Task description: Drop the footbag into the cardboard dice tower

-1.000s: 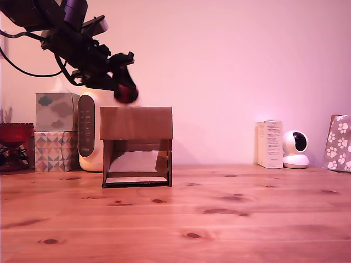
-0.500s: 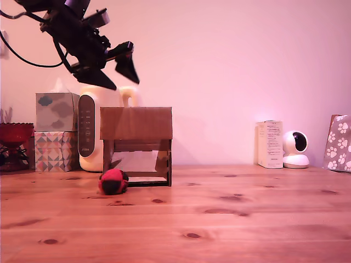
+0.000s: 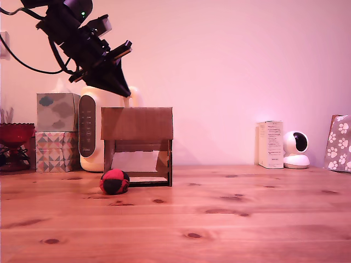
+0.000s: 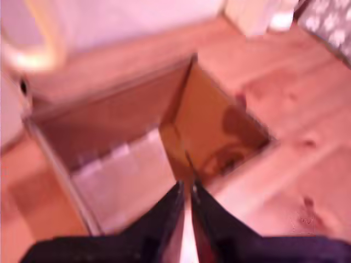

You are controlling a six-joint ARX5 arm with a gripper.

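Since the footbag (image 3: 114, 182) lies on the tabletop (image 3: 230, 219) at the mouth of the cardboard dice tower's (image 3: 137, 124) lower opening, just beside its near corner on the exterior view's left, the drop itself looks done. The gripper (image 3: 124, 91) hangs above the tower's open top, its tips pressed almost together and holding nothing. The wrist view looks at a slant down into the empty shaft. The only move left, I judge, is to lift clear without brushing the cardboard rim.
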